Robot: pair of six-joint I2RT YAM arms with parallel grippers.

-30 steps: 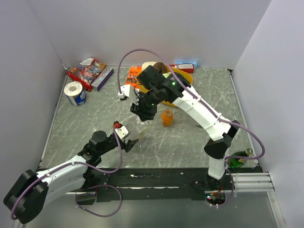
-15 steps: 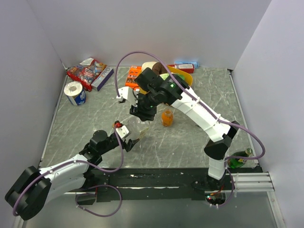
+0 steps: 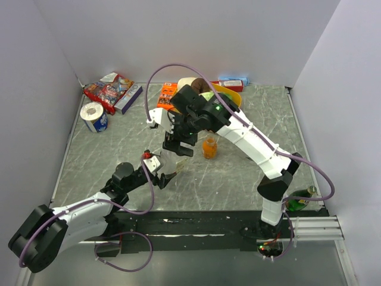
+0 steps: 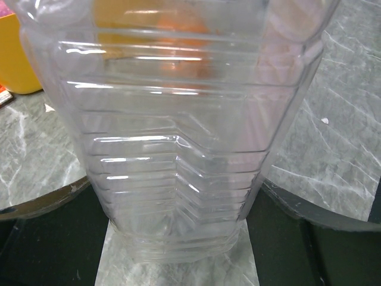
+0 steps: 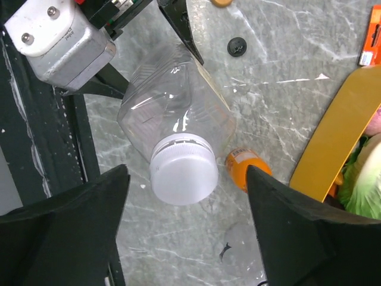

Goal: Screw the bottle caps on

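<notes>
A clear ribbed bottle [image 4: 178, 149] is held upright above the table, and my left gripper [image 4: 175, 187] is shut on its lower body, one dark finger [image 4: 41, 238] at each side. A white cap [image 5: 183, 168] sits on its neck. Directly above it my right gripper [image 5: 187, 173] is open, its fingers [image 5: 77, 220] apart from the cap on both sides. In the top view the right gripper [image 3: 177, 147] hangs over the bottle [image 3: 169, 161] held by the left gripper [image 3: 164, 174]. An orange drink bottle [image 5: 247, 168] stands uncapped just beside it. A black cap [image 5: 237, 46] and an orange-gold cap [image 5: 221, 2] lie loose on the table.
A yellow bowl [image 3: 229, 95] with food stands behind the bottles. Snack bags [image 3: 110, 89] and a paper roll [image 3: 93, 116] lie at the back left. A green glass bottle [image 3: 300, 199] lies by the right arm's base. White walls enclose the table.
My right gripper was closed round the white cap and has now opened wide, leaving the cap on the bottle. The left gripper keeps its hold on the bottle.
</notes>
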